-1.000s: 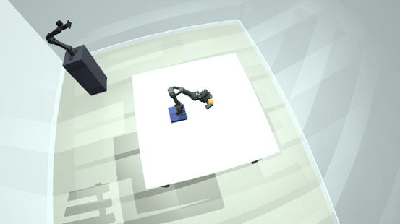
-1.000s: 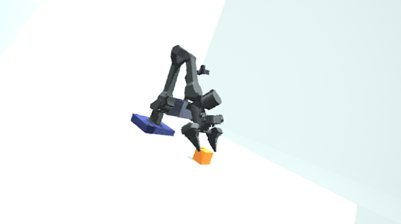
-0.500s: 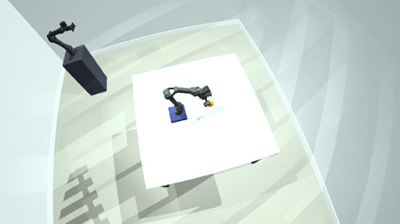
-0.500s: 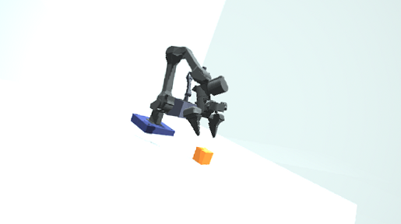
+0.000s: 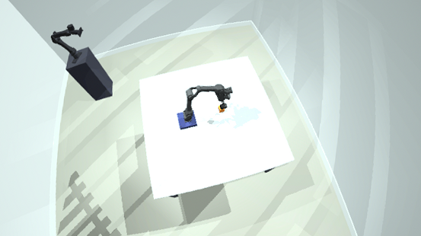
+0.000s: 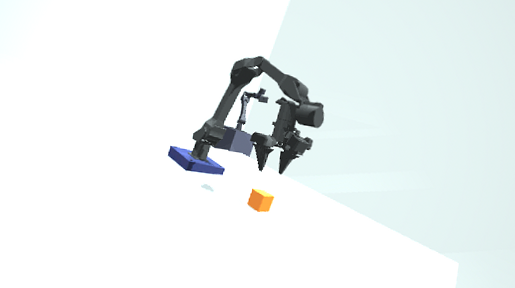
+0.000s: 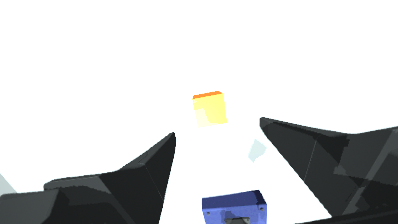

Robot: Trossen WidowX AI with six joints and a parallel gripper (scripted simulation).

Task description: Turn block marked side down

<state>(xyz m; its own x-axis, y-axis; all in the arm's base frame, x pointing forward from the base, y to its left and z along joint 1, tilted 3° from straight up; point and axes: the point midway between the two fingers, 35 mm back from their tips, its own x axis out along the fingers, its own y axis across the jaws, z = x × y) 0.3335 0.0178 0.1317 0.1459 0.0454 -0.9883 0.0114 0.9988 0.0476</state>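
Observation:
A small orange block (image 5: 221,110) (image 6: 260,201) (image 7: 212,109) rests flat on the white table (image 5: 191,162) (image 6: 173,243) (image 7: 75,75). Its top looks plain yellow in the wrist view, with a thin orange side at the upper edge. No mark shows on the faces in view; its underside and the side toward the arm's base are hidden. My gripper (image 5: 223,105) (image 6: 271,171) (image 7: 216,128) is open and empty. It points down and hangs above the block, with a clear gap between the fingertips and the block in the exterior view.
The arm's blue base plate (image 5: 181,125) (image 6: 205,168) (image 7: 232,202) stands on the table, at the bottom of the wrist view. A second arm (image 5: 63,45) (image 6: 243,107) stands on a dark pedestal (image 5: 93,77) (image 6: 236,141) beyond the table. Pale patches lie on the table near the block.

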